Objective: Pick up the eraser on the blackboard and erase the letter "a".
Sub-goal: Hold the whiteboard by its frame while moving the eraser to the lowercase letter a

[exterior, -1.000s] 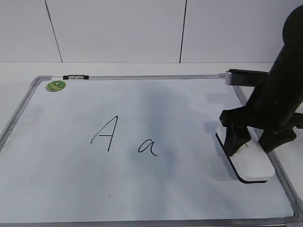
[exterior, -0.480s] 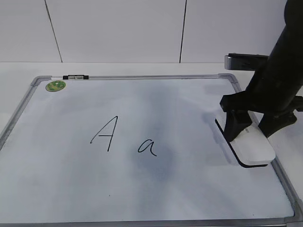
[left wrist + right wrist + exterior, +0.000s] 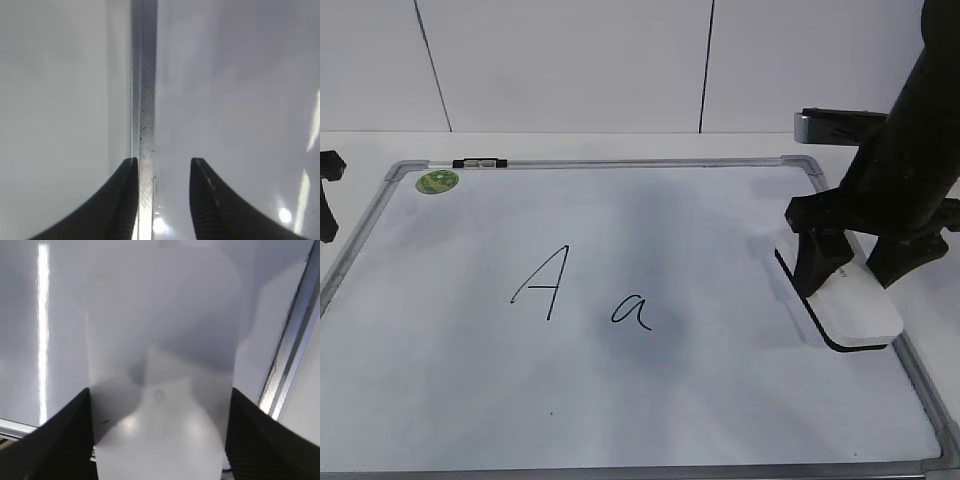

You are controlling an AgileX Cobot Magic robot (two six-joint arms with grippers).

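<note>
Right gripper jaws straddle the eraser, pressing both long sides for lifting; left gripper jaws apart, astride the blackboard frame.

The right claw hides the eraser's far end; its lettering is blurred in the wrist view. The blackboard's near corners and the left claw run off frame
</note>
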